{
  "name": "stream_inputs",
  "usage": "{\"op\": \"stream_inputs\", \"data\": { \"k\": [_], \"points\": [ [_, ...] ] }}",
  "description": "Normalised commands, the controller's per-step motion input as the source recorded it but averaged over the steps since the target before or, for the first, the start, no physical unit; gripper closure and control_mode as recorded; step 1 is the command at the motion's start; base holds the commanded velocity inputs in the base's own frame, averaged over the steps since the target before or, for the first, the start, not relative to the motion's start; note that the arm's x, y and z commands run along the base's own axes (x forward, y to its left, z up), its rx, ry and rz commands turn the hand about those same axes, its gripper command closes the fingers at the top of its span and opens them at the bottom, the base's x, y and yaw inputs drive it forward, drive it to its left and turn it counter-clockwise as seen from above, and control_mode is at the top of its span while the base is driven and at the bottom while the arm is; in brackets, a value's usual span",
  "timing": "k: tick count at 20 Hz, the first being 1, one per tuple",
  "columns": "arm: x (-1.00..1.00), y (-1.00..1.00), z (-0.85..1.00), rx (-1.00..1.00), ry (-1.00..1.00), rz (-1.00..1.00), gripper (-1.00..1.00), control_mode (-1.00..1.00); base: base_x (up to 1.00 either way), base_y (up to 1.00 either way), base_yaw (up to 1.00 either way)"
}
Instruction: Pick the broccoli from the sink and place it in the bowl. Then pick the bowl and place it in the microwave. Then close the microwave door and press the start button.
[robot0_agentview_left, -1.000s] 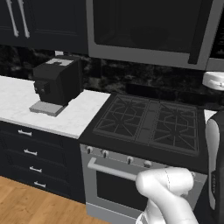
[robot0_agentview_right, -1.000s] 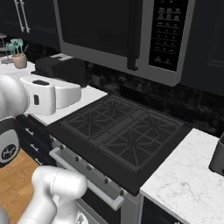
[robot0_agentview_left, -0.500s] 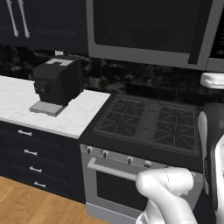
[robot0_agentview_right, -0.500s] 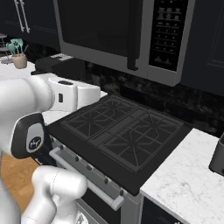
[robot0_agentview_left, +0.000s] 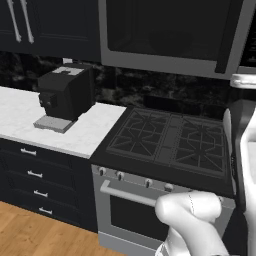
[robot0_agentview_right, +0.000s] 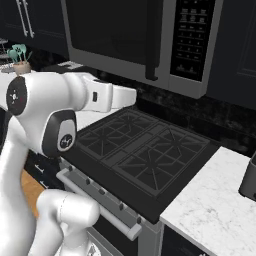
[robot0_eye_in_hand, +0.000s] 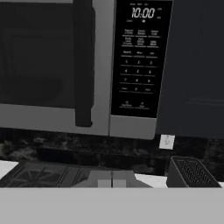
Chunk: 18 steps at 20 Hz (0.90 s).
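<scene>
At the bottom of the hand view the tool (robot0_eye_in_hand: 112, 183) is closed tight, holding nothing. Above and ahead of it, clear of contact, hangs the microwave (robot0_eye_in_hand: 94, 65), its microwave door (robot0_eye_in_hand: 52, 61) closed, over the stove (robot0_agentview_right: 142, 157).

Grey-framed, black-glass microwave door (robot0_eye_in_hand: 52, 65)

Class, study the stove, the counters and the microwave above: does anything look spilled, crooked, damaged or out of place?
Nothing stands out. The microwave door sits flush and shut, the stove top is bare and level, the coffee machine and the toaster stand upright on the counter, with no spill showing.
</scene>
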Motion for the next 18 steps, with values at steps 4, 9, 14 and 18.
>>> {"op": "stream_inputs", "data": {
  "k": [4, 9, 14, 18],
  "points": [
    [0.38, -0.36, 0.00, 0.00, 0.00, 0.00, 1.00, -1.00, 0.00, 0.00, 0.00],
    [0.24, -0.12, 0.07, 0.06, -0.09, 0.00, 1.00, -1.00, 0.00, 0.00, 0.00],
    [0.11, -0.20, 0.14, 0.08, -0.25, 0.00, 1.00, -1.00, 0.00, 0.00, 0.00],
    [0.04, -0.29, 0.04, 0.07, -0.25, 0.00, 1.00, -1.00, 0.00, 0.00, 0.00]
  ]
}}
